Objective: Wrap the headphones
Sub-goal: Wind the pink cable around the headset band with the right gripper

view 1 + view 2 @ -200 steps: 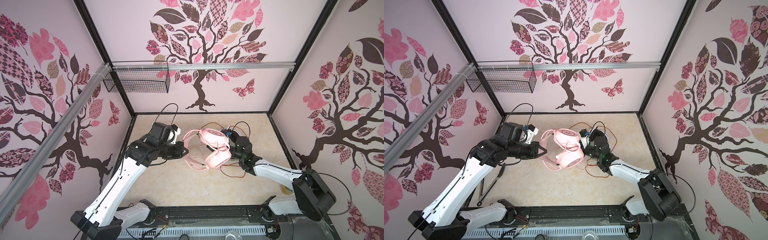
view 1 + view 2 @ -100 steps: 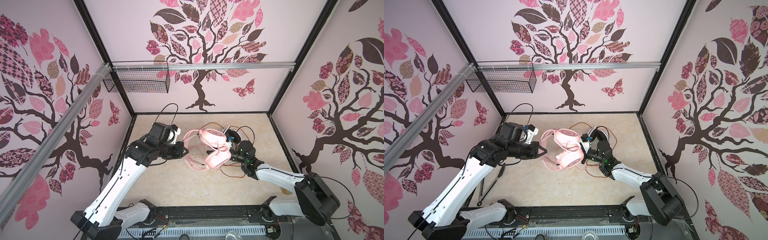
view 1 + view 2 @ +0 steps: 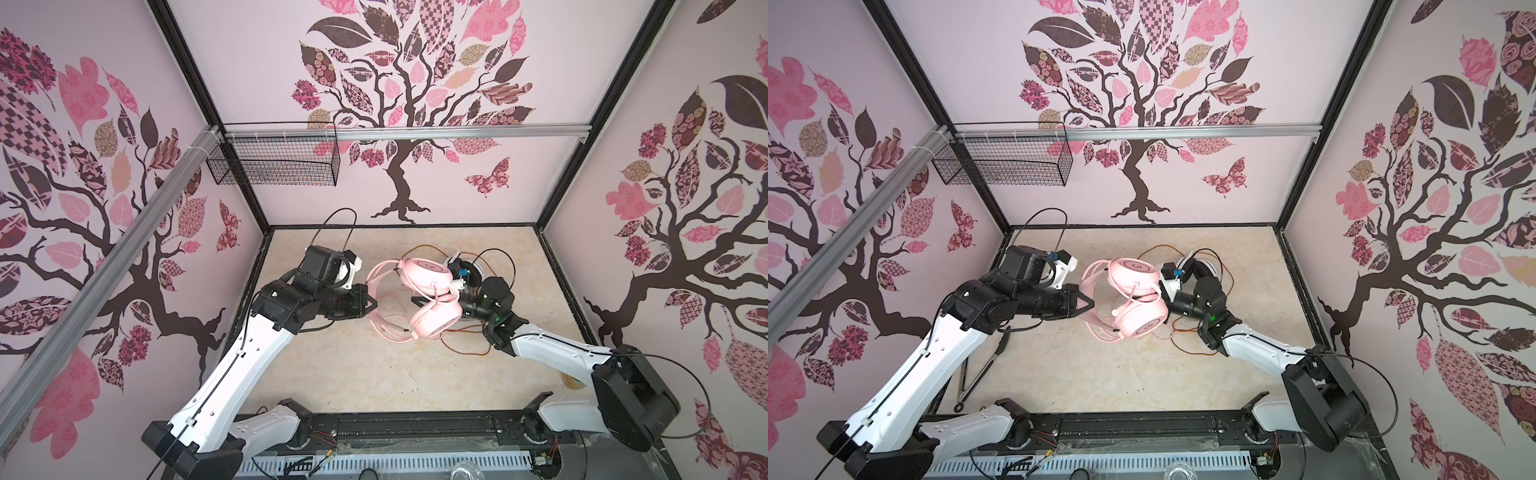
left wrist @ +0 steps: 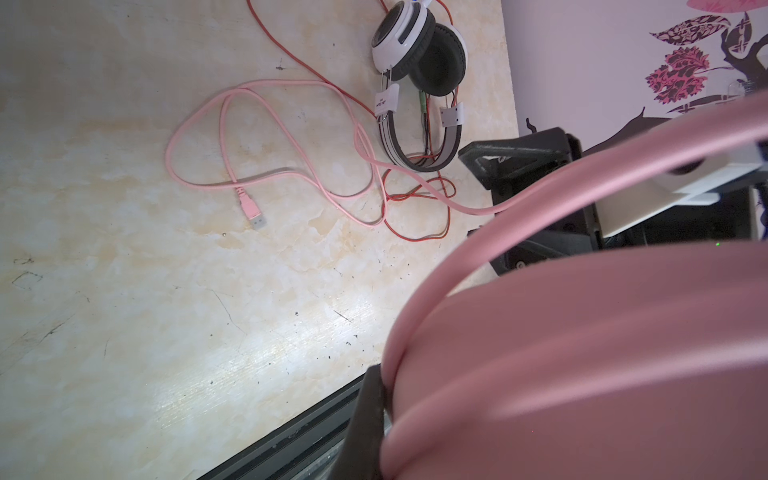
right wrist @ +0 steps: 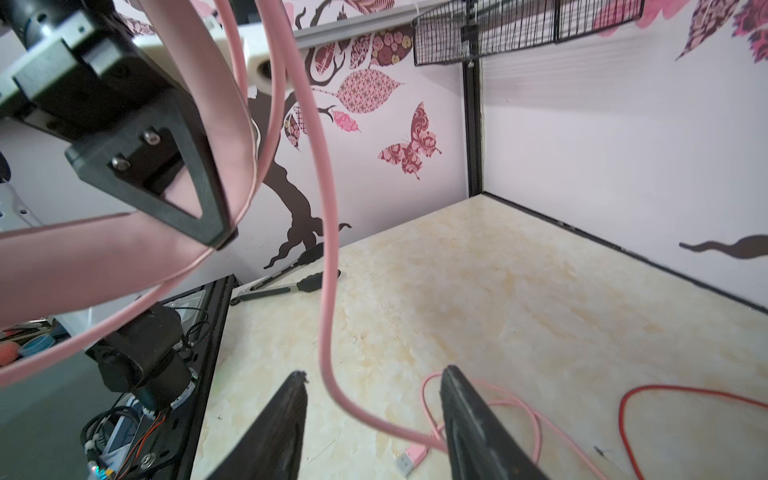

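Mostly hidden just beyond pink headset in both top views: white headset. Blurred, edge-cropped in left wrist view: pink headset.

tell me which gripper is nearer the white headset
Right. The right gripper is close beside the white headset; the left gripper is farther, beyond the pink headset, clamped on its band.

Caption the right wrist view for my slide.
Right tool open by the dangling pink cable; left tool clamps the pink headset.

Pink headset, white headset with black pads.
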Controlling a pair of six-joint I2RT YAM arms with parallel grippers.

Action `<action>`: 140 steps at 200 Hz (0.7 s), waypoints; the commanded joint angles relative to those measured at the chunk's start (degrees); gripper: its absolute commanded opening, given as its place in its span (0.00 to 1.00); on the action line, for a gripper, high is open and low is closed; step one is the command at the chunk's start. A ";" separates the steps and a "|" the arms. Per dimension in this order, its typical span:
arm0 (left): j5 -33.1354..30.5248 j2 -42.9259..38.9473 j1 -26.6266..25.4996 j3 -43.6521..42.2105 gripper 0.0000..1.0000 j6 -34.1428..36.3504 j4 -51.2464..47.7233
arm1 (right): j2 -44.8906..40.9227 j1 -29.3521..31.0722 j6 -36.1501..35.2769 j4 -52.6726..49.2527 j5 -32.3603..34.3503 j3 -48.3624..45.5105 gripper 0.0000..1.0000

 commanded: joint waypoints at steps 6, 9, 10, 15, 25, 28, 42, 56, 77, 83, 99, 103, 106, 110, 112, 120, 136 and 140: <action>2.67 -1.36 0.19 -0.67 0.00 -0.53 3.73 | 2.18 0.76 0.84 2.58 -2.84 2.50 0.49; 2.75 -1.36 0.13 -0.65 0.00 -0.51 3.75 | 2.25 0.91 0.80 2.45 -2.95 2.67 0.46; 2.76 -1.36 0.17 -0.64 0.00 -0.54 3.74 | 2.34 0.95 0.82 2.42 -2.94 2.73 0.46; 2.76 -1.35 0.13 -0.64 0.00 -0.51 3.75 | 2.56 1.04 0.84 2.21 -2.94 3.15 0.40; 2.85 -1.36 0.14 -0.69 0.00 -0.54 3.86 | 3.10 1.09 1.19 2.04 -3.05 3.85 0.28; 2.85 -1.36 0.12 -0.72 0.00 -0.56 3.86 | 3.20 1.09 1.34 2.11 -2.95 4.04 0.25; 2.94 -1.27 0.18 -0.48 0.00 -0.45 3.82 | 3.52 1.08 2.01 2.13 -1.61 4.95 0.13; 3.20 -1.28 0.18 -0.49 0.00 -0.40 3.84 | 3.46 1.09 2.33 1.42 1.06 5.97 0.04; 3.79 -1.10 0.14 -0.49 0.00 -0.52 4.04 | 3.12 1.08 1.52 -0.81 4.69 8.18 0.00; 4.07 -1.07 0.13 -0.68 0.00 -0.55 4.13 | 3.17 1.06 1.02 -2.12 5.23 9.30 0.00; 4.68 -0.93 0.13 -0.73 0.00 -0.66 4.34 | 3.82 1.00 -0.89 -5.51 4.58 12.48 0.00; 4.79 -1.04 0.12 -0.75 0.00 -0.66 4.34 | 4.17 1.01 -1.25 -6.47 4.30 13.29 0.00; 4.97 -1.01 0.15 -0.72 0.00 -0.66 4.34 | 4.34 1.00 -1.57 -7.08 4.03 13.87 0.00; 5.12 -1.02 0.13 -0.73 0.00 -0.60 4.39 | 4.68 1.05 -2.01 -8.05 3.50 14.74 0.01; 5.24 -1.07 0.12 -0.70 0.00 -0.58 4.35 | 4.89 1.01 -2.22 -8.65 3.27 15.21 0.02; 5.31 -1.14 0.12 -0.64 0.00 -0.66 4.36 | 5.49 1.01 -3.25 -10.76 2.60 16.67 0.03; 5.48 -1.38 0.20 -0.51 0.00 -0.68 4.21 | 6.55 1.04 -3.97 -12.88 1.37 18.03 0.06; 5.49 -1.48 0.21 -0.47 0.00 -0.62 4.15 | 6.73 1.01 -4.06 -13.31 1.16 18.19 0.06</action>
